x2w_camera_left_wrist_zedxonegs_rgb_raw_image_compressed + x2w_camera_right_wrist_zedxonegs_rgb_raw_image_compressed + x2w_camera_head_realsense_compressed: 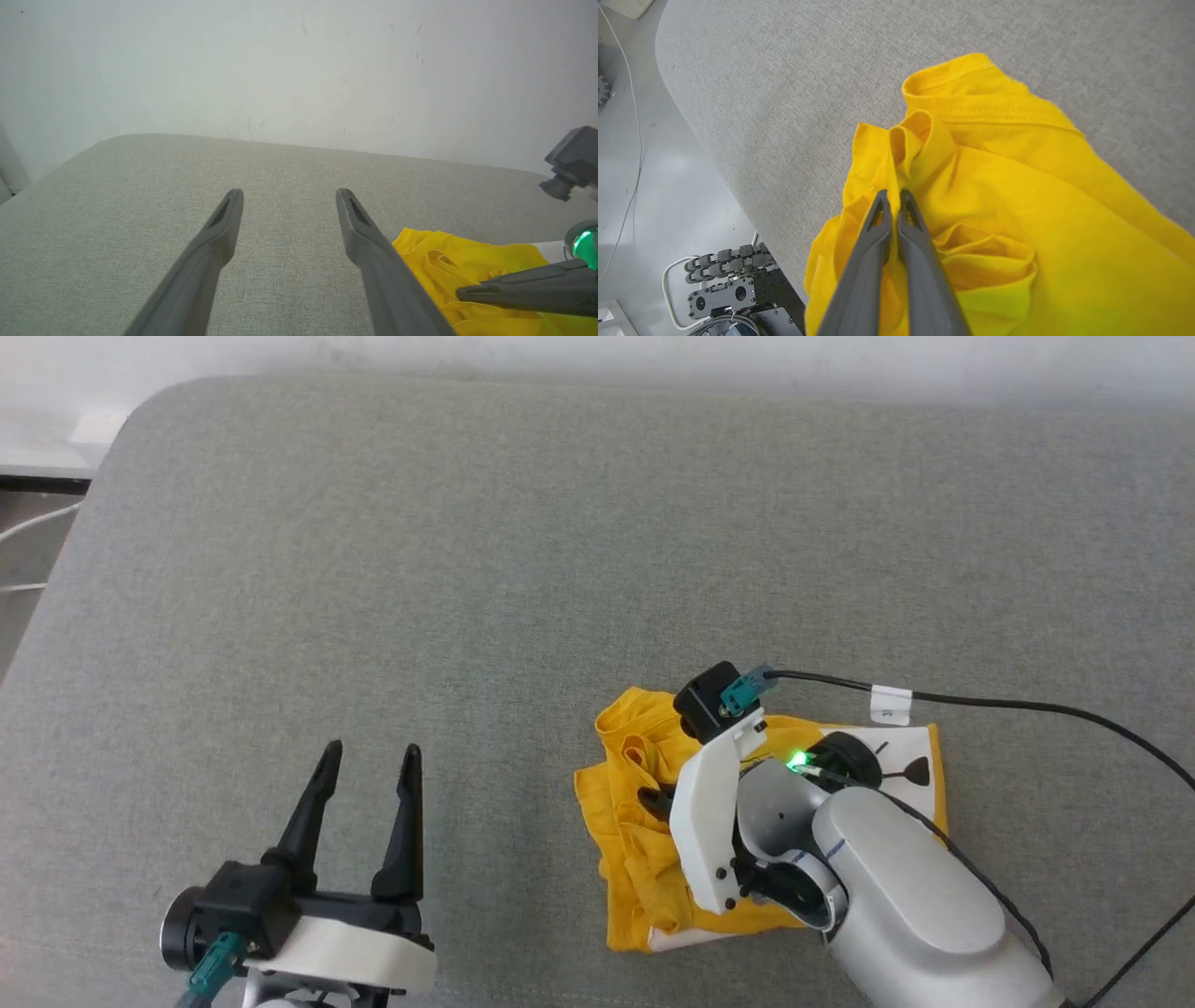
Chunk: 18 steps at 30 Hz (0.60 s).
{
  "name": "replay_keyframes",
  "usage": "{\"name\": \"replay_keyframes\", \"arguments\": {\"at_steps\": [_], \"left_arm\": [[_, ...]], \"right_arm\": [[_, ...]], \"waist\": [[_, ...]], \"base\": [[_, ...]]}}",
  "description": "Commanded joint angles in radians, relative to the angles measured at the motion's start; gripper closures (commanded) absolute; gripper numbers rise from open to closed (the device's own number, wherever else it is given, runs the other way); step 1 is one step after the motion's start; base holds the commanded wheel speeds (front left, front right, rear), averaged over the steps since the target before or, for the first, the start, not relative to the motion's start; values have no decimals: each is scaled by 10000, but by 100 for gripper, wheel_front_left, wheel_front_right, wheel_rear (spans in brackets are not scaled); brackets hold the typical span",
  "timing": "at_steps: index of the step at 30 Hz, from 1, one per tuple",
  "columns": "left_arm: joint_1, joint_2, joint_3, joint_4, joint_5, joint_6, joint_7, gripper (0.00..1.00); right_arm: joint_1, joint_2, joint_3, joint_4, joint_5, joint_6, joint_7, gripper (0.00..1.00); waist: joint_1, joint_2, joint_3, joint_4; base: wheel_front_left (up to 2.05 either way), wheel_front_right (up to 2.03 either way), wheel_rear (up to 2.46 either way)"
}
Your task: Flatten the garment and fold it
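The right gripper (892,195) has its fingers clenched together on a thin raised ridge of the garment (1017,196), a crumpled yellow T-shirt lying bunched on the grey padded surface (467,569). The ridge runs on just ahead of the fingertips, toward a hemmed edge that curls over further ahead. The left gripper (372,751) has its fingers spread wide with nothing between them, over bare surface. The shirt lies well off to their right.

The step in hand looks like opening the heap out. To do it well, the pinch should take one layer near an edge. Here it seems to sit in the middle of a fold, so a lift may drag several layers along together. A slow pull away from the bulk, kept low over the surface, would let the cloth slide rather than tumble. The free fingers could come across to take the opposite edge or pin the heap, since wrinkled cotton is likely to cling to upholstery.

Much is hidden. In the head view the right forearm covers most of the shirt, so its sleeves, its collar and the number of layers beneath cannot be told. A white patch (915,745) with black marks peeks out behind the wrist, near the black cable (1027,705). How deep the cloth sits between the shut fingers is not clear.
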Motion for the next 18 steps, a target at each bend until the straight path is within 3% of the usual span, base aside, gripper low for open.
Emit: {"name": "replay_keyframes", "arguments": {"at_steps": [1, 3, 4, 13, 18], "left_arm": [[-193, -19, -11, 52, -47, 17, -47, 0], [-208, -22, -12, 95, -58, 16, -47, 0], [-209, -23, -9, 117, -68, 15, -47, 0], [-75, 58, 59, 119, -89, 59, -47, 0], [106, 124, 84, -15, -89, 108, -47, 0]], "right_arm": [[-205, 21, 80, 241, 88, -9, -113, 100], [-315, 21, 117, 494, 204, -9, -205, 53], [-378, 21, 160, 546, 329, -9, -238, 0], [-1065, 22, 21, -145, 1431, -9, -1081, 0], [-916, 22, -1219, -843, 464, -9, -2154, 0]], "waist": [[0, 0, -1, 41], [0, 0, -25, 45], [0, 0, -39, 37], [0, 0, -239, -342], [0, 0, -370, -622]], "base": [[0, 0, 0], [0, 0, 0], [0, 0, 0], [0, 0, 0], [0, 0, 0]]}}
